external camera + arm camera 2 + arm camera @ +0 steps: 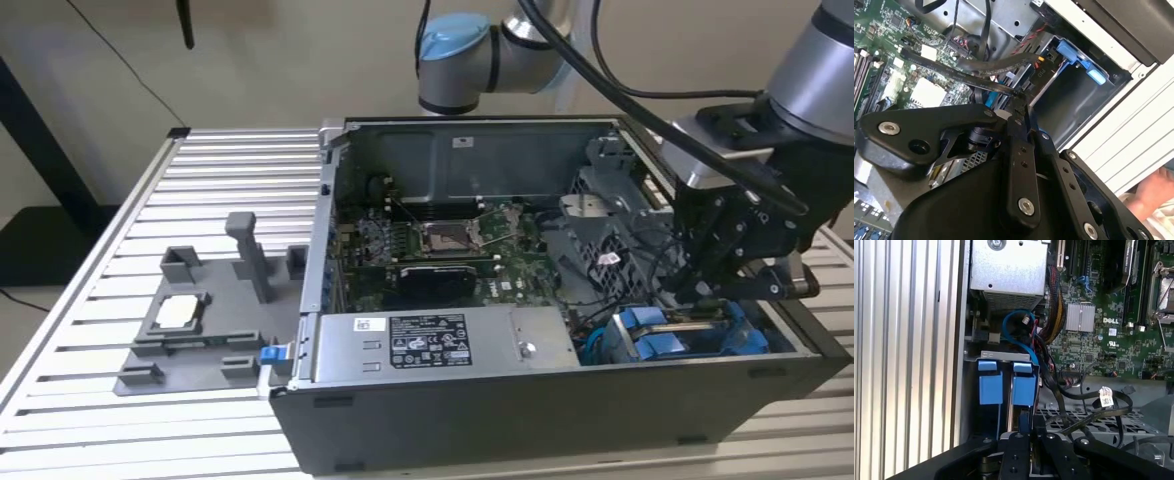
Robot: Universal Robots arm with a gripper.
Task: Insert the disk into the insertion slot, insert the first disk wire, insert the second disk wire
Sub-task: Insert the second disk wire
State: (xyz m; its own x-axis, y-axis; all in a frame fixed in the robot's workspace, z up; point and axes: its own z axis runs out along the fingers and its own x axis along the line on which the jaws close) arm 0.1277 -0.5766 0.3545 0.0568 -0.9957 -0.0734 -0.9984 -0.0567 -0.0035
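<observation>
Pincer (1020, 102) pinched on a disk wire at the bay

Its jaws stand almost together, nipping the end of a flat black disk wire (954, 69) that runs off across the motherboard (909, 80). It hangs inside the computer case (534, 410), just above the insertion slot (1004, 356), where the disk (1024, 389) stands in its blue carrier. A tangle of loose cables (1079, 392) crowds the slot's side. The grey power-supply box (441, 342) lies close by.
</observation>
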